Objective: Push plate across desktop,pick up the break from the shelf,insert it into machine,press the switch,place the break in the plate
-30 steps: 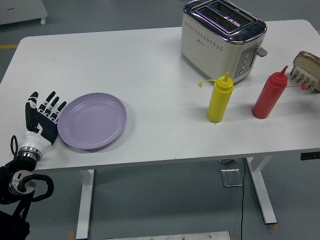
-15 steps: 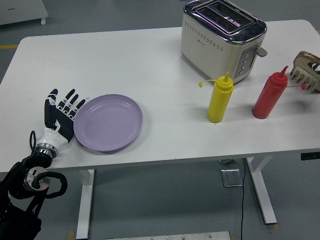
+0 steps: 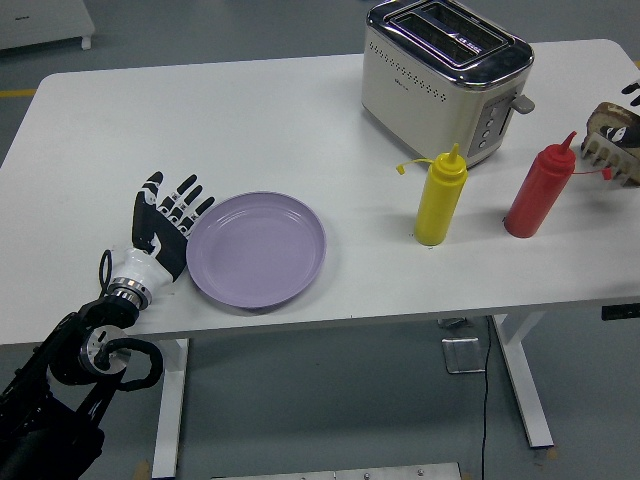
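Note:
A lilac plate (image 3: 256, 249) lies flat near the table's front edge, left of centre. My left hand (image 3: 168, 212) is open with its fingers spread, pressed flat against the plate's left rim. The cream and chrome toaster (image 3: 445, 75) stands at the back, its slots empty and its lever (image 3: 521, 102) on the right side. A slice of bread (image 3: 608, 116) stands in a small rack (image 3: 608, 152) at the far right edge. A black part of my right hand (image 3: 633, 91) just shows at the picture's edge above the bread.
A yellow squeeze bottle (image 3: 440, 198) and a red squeeze bottle (image 3: 540, 189) stand in front of the toaster, between the plate and the rack. Bare white table (image 3: 200, 120) stretches behind the plate.
My left hand has slid to the right along the table, pushing the plate ahead of it. At the far right, my right hand has come into view over the bread.

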`<act>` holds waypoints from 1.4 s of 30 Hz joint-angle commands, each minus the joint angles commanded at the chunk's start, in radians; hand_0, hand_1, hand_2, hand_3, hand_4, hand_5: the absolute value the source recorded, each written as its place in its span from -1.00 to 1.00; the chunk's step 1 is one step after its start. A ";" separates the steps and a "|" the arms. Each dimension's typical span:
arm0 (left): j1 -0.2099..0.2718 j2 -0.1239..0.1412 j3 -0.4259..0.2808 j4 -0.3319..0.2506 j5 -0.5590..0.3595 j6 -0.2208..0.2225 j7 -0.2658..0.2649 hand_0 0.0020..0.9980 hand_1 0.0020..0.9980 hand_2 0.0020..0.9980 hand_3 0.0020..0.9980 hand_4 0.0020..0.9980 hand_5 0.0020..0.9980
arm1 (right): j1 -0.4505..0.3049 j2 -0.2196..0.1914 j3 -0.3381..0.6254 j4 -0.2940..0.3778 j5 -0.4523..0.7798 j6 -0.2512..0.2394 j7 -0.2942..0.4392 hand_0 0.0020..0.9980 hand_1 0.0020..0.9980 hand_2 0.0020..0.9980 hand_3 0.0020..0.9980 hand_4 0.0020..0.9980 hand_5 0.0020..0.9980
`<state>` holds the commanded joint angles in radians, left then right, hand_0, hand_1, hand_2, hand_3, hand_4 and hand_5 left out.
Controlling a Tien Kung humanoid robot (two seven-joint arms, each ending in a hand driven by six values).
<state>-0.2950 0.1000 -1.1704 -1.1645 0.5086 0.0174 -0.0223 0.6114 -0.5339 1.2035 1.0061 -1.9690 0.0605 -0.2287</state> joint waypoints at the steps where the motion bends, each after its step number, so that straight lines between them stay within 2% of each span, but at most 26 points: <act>1: -0.004 -0.002 0.010 0.001 -0.003 0.000 0.000 0.78 0.86 0.99 0.80 0.32 1.00 | 0.005 0.002 -0.003 -0.009 -0.007 -0.001 -0.002 0.33 0.35 0.31 0.45 0.57 -0.37; 2: -0.008 -0.004 0.018 0.003 -0.006 0.000 -0.001 0.77 0.86 0.99 0.80 0.32 1.00 | 0.009 0.003 -0.007 -0.018 -0.013 -0.001 -0.003 0.12 0.19 0.19 0.32 0.52 -0.43; 7: -0.029 -0.020 0.059 0.006 -0.018 0.002 -0.003 0.77 0.86 0.99 0.80 0.32 1.00 | 0.024 0.011 -0.018 -0.054 -0.042 -0.026 0.002 0.12 0.19 0.19 0.32 0.52 -0.43; 8: -0.033 -0.023 0.065 0.007 -0.020 0.002 -0.004 0.77 0.86 0.99 0.80 0.32 1.00 | 0.026 0.013 -0.021 -0.059 -0.047 -0.032 0.005 -0.13 0.00 0.02 0.13 0.27 -0.65; 13: -0.051 -0.037 0.087 0.008 -0.028 0.004 -0.006 0.77 0.86 0.99 0.80 0.32 1.00 | 0.033 0.017 -0.035 -0.081 -0.062 -0.061 0.026 -0.13 0.00 0.02 0.13 0.27 -0.65; 14: -0.054 -0.039 0.089 0.008 -0.029 0.005 -0.006 0.77 0.86 0.99 0.80 0.32 1.00 | 0.034 0.018 -0.040 -0.084 -0.063 -0.067 0.031 -0.30 -0.15 -0.03 0.02 0.06 -0.82; 19: -0.065 -0.044 0.091 0.007 -0.033 0.009 -0.011 0.77 0.86 0.99 0.80 0.32 1.00 | 0.035 0.019 -0.055 -0.093 -0.075 -0.104 0.055 -0.30 -0.15 -0.03 0.02 0.06 -0.82; 20: -0.066 -0.043 0.089 0.006 -0.033 0.010 -0.012 0.78 0.86 0.99 0.80 0.32 1.00 | 0.035 0.019 -0.056 -0.093 -0.077 -0.113 0.058 -0.40 -0.18 -0.05 -0.02 -0.10 -0.90; 23: -0.065 -0.042 0.076 0.000 -0.032 0.016 -0.017 0.78 0.86 0.99 0.80 0.32 1.00 | 0.035 0.017 -0.059 -0.091 -0.082 -0.139 0.069 -0.40 -0.18 -0.05 -0.02 -0.10 -0.90; 25: -0.060 -0.041 0.056 -0.008 -0.031 0.024 -0.023 0.78 0.86 0.99 0.80 0.32 1.00 | 0.034 0.016 -0.059 -0.086 -0.084 -0.157 0.075 -0.40 -0.18 -0.05 -0.02 -0.10 -0.90; 26: -0.058 -0.041 0.045 -0.012 -0.031 0.028 -0.026 0.77 0.85 0.99 0.79 0.33 1.00 | 0.034 0.015 -0.058 -0.083 -0.086 -0.164 0.076 -0.41 -0.18 -0.06 -0.03 -0.21 -0.95; 31: -0.034 -0.036 -0.041 -0.052 -0.020 0.052 -0.046 0.77 0.85 0.99 0.79 0.33 1.00 | 0.033 0.007 -0.050 -0.053 -0.082 -0.197 0.080 -0.41 -0.18 -0.06 -0.03 -0.21 -0.95; 33: -0.021 -0.032 -0.078 -0.071 -0.015 0.060 -0.053 0.77 0.85 0.98 0.77 0.32 1.00 | 0.032 0.002 -0.045 -0.038 -0.077 -0.206 0.080 -0.38 -0.18 -0.07 -0.03 -0.29 -0.98; 42: 0.061 0.001 -0.237 -0.182 -0.012 0.075 -0.063 0.75 0.84 0.98 0.76 0.32 1.00 | 0.032 -0.024 -0.011 0.061 -0.062 -0.247 0.073 -0.35 -0.19 -0.08 -0.04 -0.34 -0.99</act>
<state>-0.2338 0.1011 -1.4073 -1.3460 0.4964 0.0920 -0.0856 0.6435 -0.5582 1.1924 1.0674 -2.0308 -0.1869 -0.1555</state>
